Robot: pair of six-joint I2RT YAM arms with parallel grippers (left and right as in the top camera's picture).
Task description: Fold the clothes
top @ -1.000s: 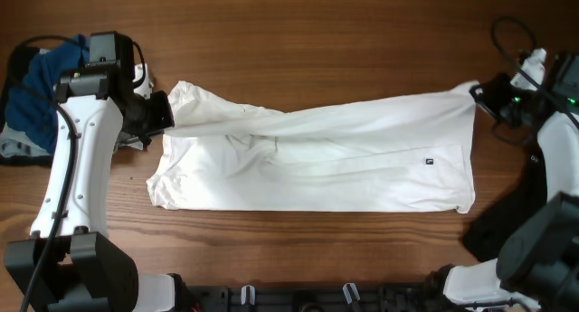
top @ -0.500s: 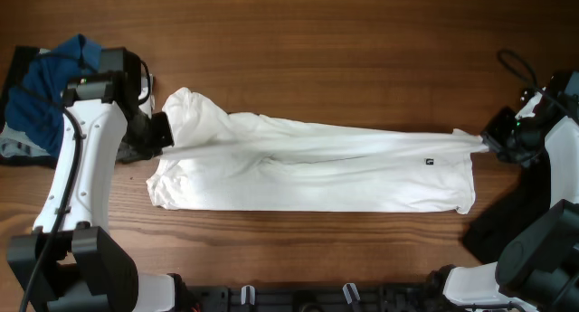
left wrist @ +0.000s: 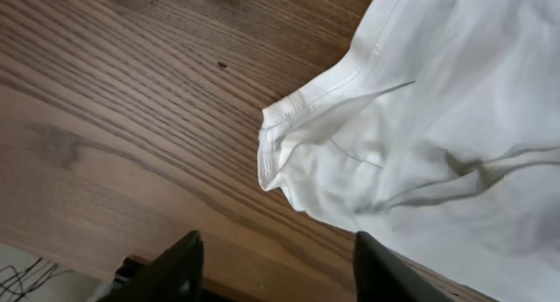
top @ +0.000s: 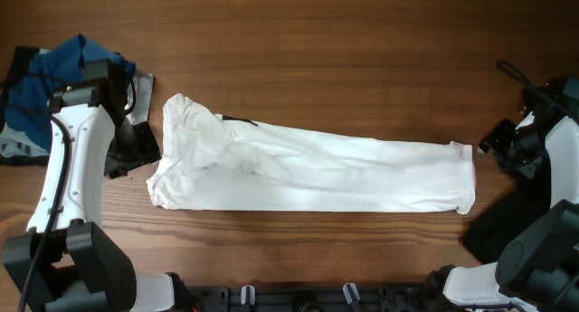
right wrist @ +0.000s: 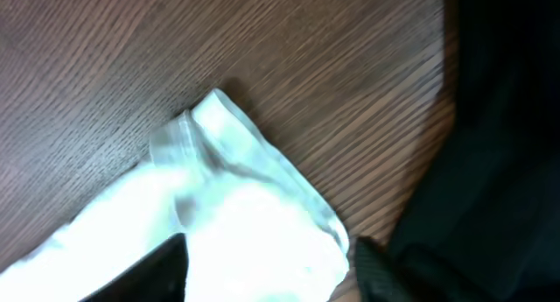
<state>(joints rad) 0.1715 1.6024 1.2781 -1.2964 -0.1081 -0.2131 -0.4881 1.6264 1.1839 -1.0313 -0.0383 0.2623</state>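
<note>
One white shirt [top: 308, 172] is seen folded into a long narrow band on the wooden tabletop [top: 362, 41], midway between the far and near edges. Its long axis is laid from the left edge toward the right edge, slightly tilted, with the wider, bunched end pointed at the far-left corner and the narrower end squared off short of the right edge. One blue polo [top: 54, 72] is heaped in the far-left corner over a scrap of grey cloth [top: 16, 145], and one black garment [top: 493, 226] is spread at the near-right corner; both are kept apart from the shirt. The left gripper [top: 143, 149] is held just beside the shirt's left end, its jaws spread wide with nothing gripped; in the wrist view only bare wood is shown between its fingers [left wrist: 175, 267], with a hemmed corner [left wrist: 289, 136] of the shirt lying ahead of them. The right gripper [top: 498, 145] is poised just off the shirt's right end, between it and the right edge, its jaws also parted and nothing clamped, though the folded end [right wrist: 254, 188] is seen lying between its fingers [right wrist: 162, 271]. A dark cable [top: 511, 72] is looped behind the right arm.
</note>
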